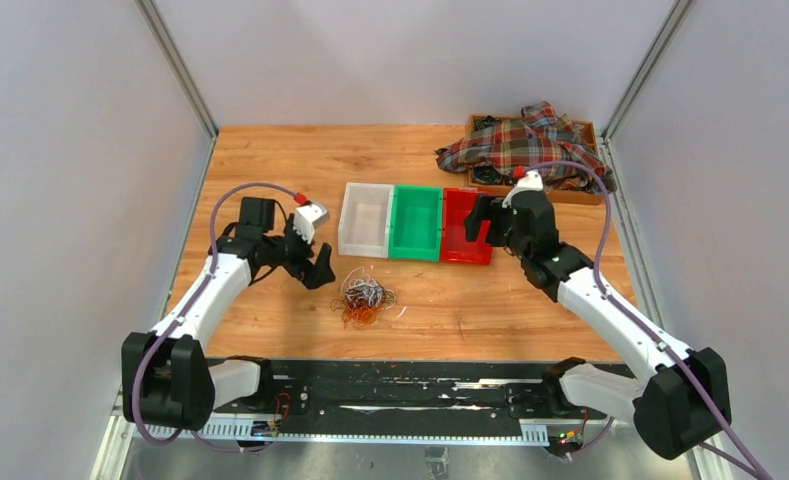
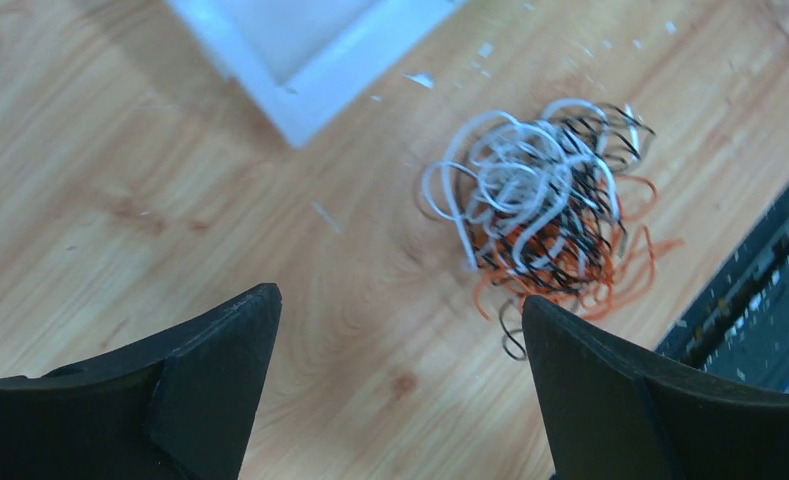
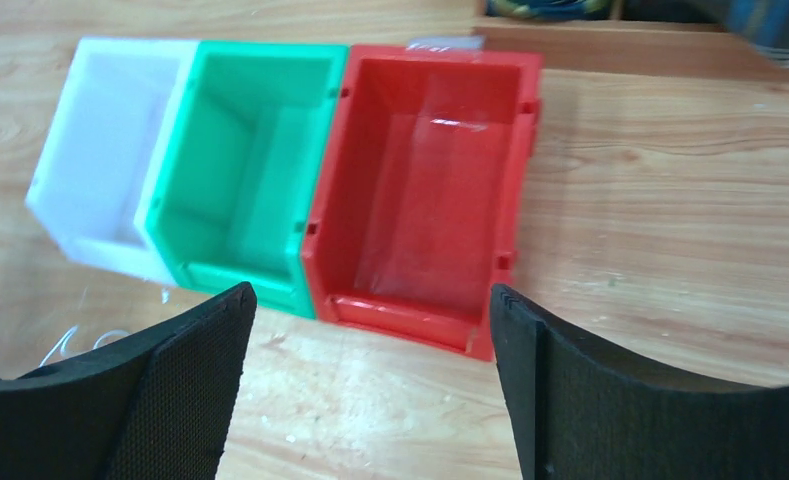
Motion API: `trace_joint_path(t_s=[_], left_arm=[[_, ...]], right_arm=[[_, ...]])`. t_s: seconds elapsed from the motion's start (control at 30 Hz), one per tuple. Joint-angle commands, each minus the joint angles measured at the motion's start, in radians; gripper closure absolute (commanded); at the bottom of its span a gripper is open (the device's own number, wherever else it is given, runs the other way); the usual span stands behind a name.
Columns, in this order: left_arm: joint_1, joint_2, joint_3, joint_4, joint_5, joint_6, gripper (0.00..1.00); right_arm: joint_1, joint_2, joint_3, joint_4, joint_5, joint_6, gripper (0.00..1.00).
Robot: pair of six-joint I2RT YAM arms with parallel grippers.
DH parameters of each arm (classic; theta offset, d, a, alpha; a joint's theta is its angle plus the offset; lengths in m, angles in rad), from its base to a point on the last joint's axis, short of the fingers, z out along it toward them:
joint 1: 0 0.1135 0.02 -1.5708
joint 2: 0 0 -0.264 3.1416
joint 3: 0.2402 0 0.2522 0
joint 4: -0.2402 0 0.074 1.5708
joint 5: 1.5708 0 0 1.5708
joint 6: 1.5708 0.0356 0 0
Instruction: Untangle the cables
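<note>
The cables (image 1: 363,298) lie as one tangled clump of thin white, black and orange wires on the wooden table, in front of the white bin. In the left wrist view the cables (image 2: 545,205) sit up and to the right of my left gripper (image 2: 398,296). That gripper is open over bare wood, and its right fingertip is close to a stray black loop. From above, the left gripper (image 1: 312,264) hovers just left of the clump. My right gripper (image 1: 482,222) is open at the red bin's near end. In its wrist view the right gripper (image 3: 370,290) holds nothing.
Three empty bins stand side by side behind the clump: white (image 1: 365,222), green (image 1: 416,222) and red (image 1: 462,230). The same bins appear as white (image 3: 100,150), green (image 3: 250,160) and red (image 3: 420,180). A plaid cloth (image 1: 525,145) lies over a wooden tray (image 1: 585,190) at the back right. A white bin corner (image 2: 310,60) shows in the left wrist view.
</note>
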Motion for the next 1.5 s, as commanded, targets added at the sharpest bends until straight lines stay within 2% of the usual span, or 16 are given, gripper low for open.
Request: trace_joint_path(t_s=[0.0, 0.23, 0.5, 0.73, 0.8, 0.87, 1.0, 1.13, 1.27, 1.37, 1.47], left_arm=[[-0.057, -0.042, -0.027, -0.116, 0.06, 0.165, 0.06], [-0.171, -0.021, -0.057, -0.106, -0.023, 0.255, 0.1], [-0.222, -0.021, -0.079, -0.084, -0.087, 0.311, 0.19], [-0.261, 0.001, -0.111, -0.012, -0.1, 0.293, 0.28], [-0.269, 0.01, -0.119, 0.01, -0.109, 0.291, 0.33], [-0.272, 0.019, -0.125, 0.026, -0.122, 0.288, 0.42], [-0.271, -0.003, -0.105, 0.001, -0.142, 0.283, 0.71], [-0.272, -0.065, -0.088, -0.011, -0.144, 0.229, 0.94], [-0.272, -0.063, 0.0, -0.091, -0.161, 0.133, 0.98], [-0.272, -0.072, 0.058, -0.196, -0.119, 0.102, 0.98], [-0.276, -0.116, 0.046, -0.246, -0.065, 0.133, 0.93]], right_arm=[[0.083, -0.013, -0.01, -0.02, -0.028, -0.042, 0.15], [0.171, -0.022, -0.015, -0.036, -0.027, -0.048, 0.17], [0.246, -0.033, -0.021, -0.038, 0.03, -0.062, 0.24], [0.264, -0.045, -0.016, -0.037, 0.03, -0.065, 0.3], [0.267, -0.045, -0.02, -0.036, 0.031, -0.065, 0.31], [0.268, -0.044, -0.024, -0.034, 0.034, -0.063, 0.32], [0.278, -0.037, -0.026, -0.013, 0.03, -0.067, 0.36], [0.299, -0.01, -0.026, 0.052, 0.015, -0.091, 0.32], [0.358, 0.001, -0.055, 0.183, 0.009, -0.148, 0.25], [0.405, 0.02, -0.052, 0.229, 0.023, -0.192, 0.21], [0.43, 0.043, -0.029, 0.223, 0.042, -0.207, 0.21]])
